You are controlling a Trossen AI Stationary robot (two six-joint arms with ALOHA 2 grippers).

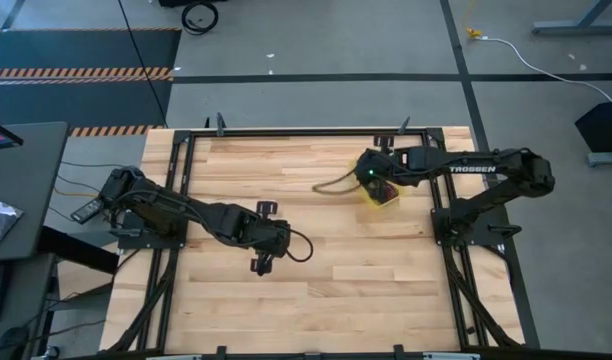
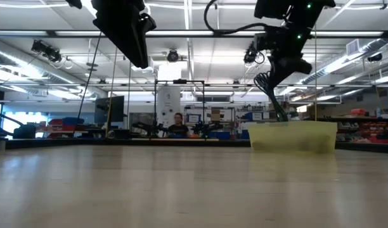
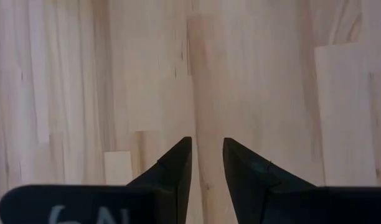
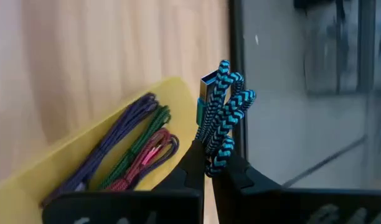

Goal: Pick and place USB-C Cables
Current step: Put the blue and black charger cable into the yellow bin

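1. Three cable bundles already lie in the yellow tray (image 4: 84, 163): a purple-blue cable (image 4: 116, 134), a green cable (image 4: 141, 140) and a magenta cable (image 4: 150, 157), side by side, as the right wrist view shows.
2. The right claw (image 4: 210, 163) is pinching the teal cable (image 4: 220, 118), a folded bundle standing up between its fingers with a metal plug at the top. In the high view this claw (image 1: 371, 175) hangs over the tray (image 1: 386, 200), near the far right part of the tabletop (image 1: 316, 290).
3. Judged from this, the step in hand is the placing of the teal cable; it is not yet released.
4. The next move calls for lowering the bundle inside the tray walls beside the other three, then spreading the fingers so it drops clear.
5. The left claw (image 3: 206, 167) waits over bare wood near the tabletop's middle, fingers slightly apart, holding nothing.
6. A second purple-blue bundle cannot be made out anywhere.
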